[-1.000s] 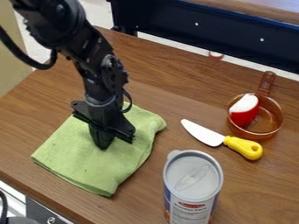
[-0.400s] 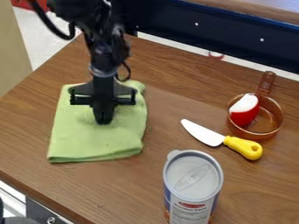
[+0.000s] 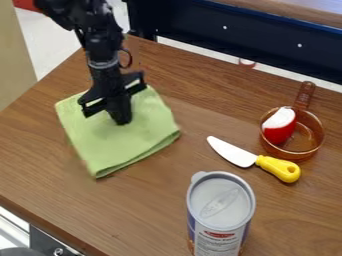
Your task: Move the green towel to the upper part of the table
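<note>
The robot's arm (image 3: pixel 97 40) is showing black all over, with bulky, rounded joints high above the gripper (image 3: pixel 121 120). Just above the gripper, a smooth, greyer collar (image 3: pixel 103 64) is ringing the arm, and a thin black cable (image 3: pixel 130 58) is looping out beside it. The gripper is itself a wide, angular black crossbar (image 3: pixel 136 84).

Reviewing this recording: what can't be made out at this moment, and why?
All in the camera view:
- Green towel, patch beneath the pincer: hidden by the pincer.
- Canister, base: cut off by the bottom edge.
- Pan, floor under the red-and-white piece: covered by that piece.
</note>
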Robot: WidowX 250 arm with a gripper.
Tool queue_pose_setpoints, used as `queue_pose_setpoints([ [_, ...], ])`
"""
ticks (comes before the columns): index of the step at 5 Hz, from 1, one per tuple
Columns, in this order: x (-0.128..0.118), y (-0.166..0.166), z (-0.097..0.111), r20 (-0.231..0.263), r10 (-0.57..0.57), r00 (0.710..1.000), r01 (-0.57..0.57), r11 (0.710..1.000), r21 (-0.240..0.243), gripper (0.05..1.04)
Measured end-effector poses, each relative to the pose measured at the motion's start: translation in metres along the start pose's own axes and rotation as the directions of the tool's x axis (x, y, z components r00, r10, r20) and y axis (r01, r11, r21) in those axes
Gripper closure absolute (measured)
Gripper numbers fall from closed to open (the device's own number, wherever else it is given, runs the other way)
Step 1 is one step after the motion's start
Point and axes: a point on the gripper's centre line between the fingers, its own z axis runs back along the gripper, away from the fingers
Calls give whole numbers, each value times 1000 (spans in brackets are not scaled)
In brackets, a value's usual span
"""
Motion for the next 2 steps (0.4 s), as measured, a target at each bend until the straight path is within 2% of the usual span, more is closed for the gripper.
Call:
queue_pose_setpoints([
  [1,7,-17,-1,45,244,969,-239,967,-91,1031],
  [2,11,-37,-2,58,357,932,-346,928,-138,1031],
])
